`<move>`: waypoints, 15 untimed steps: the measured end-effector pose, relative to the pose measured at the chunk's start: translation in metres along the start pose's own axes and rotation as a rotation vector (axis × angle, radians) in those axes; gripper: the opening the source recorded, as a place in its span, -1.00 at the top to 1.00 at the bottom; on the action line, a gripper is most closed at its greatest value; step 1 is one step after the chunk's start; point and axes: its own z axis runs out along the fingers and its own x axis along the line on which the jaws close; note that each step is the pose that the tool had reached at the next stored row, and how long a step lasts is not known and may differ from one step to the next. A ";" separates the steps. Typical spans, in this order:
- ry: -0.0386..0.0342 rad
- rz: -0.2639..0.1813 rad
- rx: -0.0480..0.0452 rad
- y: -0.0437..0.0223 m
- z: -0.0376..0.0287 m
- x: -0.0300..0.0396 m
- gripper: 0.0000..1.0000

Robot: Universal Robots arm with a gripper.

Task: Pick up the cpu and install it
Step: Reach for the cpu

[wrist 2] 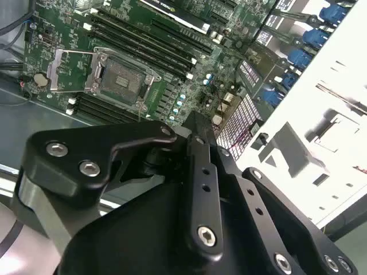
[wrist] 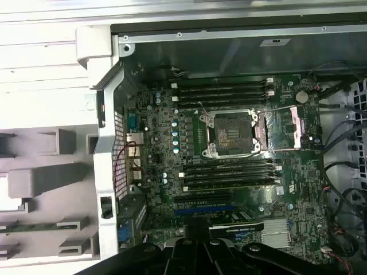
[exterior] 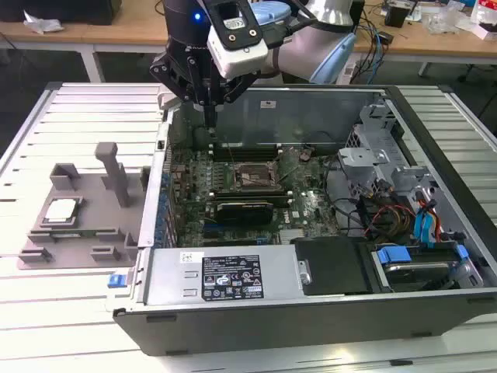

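Silver-grey cpu (exterior: 62,210) waits in its fixture tray (exterior: 85,233) near the counter (exterior: 78,109) edge. The pincer (exterior: 210,116), tips together and empty, hangs above the motherboard (exterior: 311,206), and dropping here could gouge the bare socket (exterior: 252,177).

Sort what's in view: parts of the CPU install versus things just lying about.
Job: cpu on the grey fixture tray; open motherboard socket; gripper over the case.
Lying about: expansion card; blue-tabbed drive bay; cable bundle.
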 end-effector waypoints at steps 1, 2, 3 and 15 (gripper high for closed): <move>0.0000 0.000 0.0000 0.0000 0.0000 0.0000 0.79; 0.0000 0.000 0.0000 0.0000 0.0000 0.0000 0.79; 0.0000 0.000 0.0000 0.0000 0.0000 0.0000 0.79; 0.0001 0.000 0.0001 -0.0002 -0.0001 0.0036 0.79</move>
